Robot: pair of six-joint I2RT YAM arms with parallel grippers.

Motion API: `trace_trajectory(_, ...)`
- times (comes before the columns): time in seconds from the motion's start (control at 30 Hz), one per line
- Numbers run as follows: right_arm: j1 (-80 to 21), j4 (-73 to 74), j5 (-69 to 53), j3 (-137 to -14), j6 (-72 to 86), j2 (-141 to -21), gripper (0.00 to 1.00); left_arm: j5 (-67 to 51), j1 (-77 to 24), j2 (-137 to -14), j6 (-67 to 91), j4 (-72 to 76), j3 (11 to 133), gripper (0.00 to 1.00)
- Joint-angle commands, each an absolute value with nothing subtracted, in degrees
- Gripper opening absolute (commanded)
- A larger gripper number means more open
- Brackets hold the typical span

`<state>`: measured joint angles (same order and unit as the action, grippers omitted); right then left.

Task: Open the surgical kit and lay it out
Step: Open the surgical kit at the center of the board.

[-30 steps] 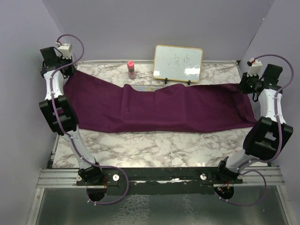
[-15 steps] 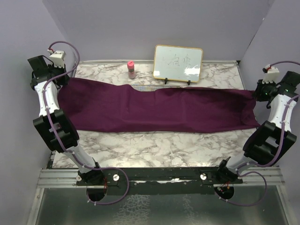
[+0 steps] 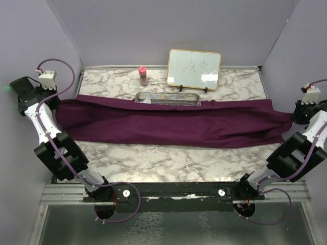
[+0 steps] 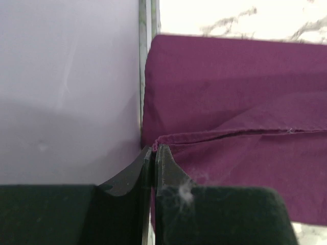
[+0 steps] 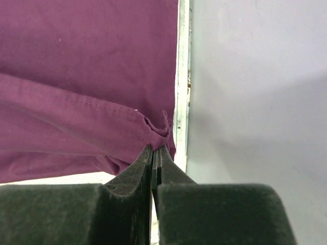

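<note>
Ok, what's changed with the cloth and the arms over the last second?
Both arms swung outward, the left claw leftward and the right claw rightward, each pinching an end of the purple cloth. The cloth pulled taut and its far edge slid nearer, uncovering the wire tray. The whiteboard and bottle stayed put.

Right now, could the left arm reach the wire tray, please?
Probably not yet: its end effector is shut on the cloth by the left wall, away from the tray; it must let go first.
</note>
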<state>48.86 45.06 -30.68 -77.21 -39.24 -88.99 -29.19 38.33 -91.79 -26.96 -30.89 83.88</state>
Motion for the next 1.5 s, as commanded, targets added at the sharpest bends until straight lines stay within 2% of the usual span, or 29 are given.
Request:
trace_trajectory(0.0,51.8,47.2,-28.9,-77.0,-46.7,-89.4,0.01,-26.4,40.0,-86.0,-35.3,-35.8,79.2,0.00)
trace_trajectory(0.27,55.4,52.4,-25.5,-77.2,-58.0,-91.2,0.01,-19.4,42.7,-79.6,-46.4,-41.7,73.5,0.00)
trace_trajectory(0.67,58.6,57.2,-20.0,-76.8,-71.8,-90.1,0.01,-19.3,49.4,-74.3,-58.2,-51.9,73.3,0.00)
trace_trajectory(1.0,59.5,60.4,-11.6,-73.6,-78.7,-88.5,0.01,-12.2,53.4,-78.2,-70.2,-57.8,71.7,0.00)
trace_trajectory(1.2,59.5,61.6,-6.2,-71.4,-82.8,-86.6,0.01,-6.2,54.4,-78.2,-76.9,-58.9,65.8,0.00)
trace_trajectory(1.47,59.5,55.9,4.3,-63.4,-89.3,-83.5,0.01,2.9,54.5,-73.9,-85.2,-57.1,54.3,0.00)
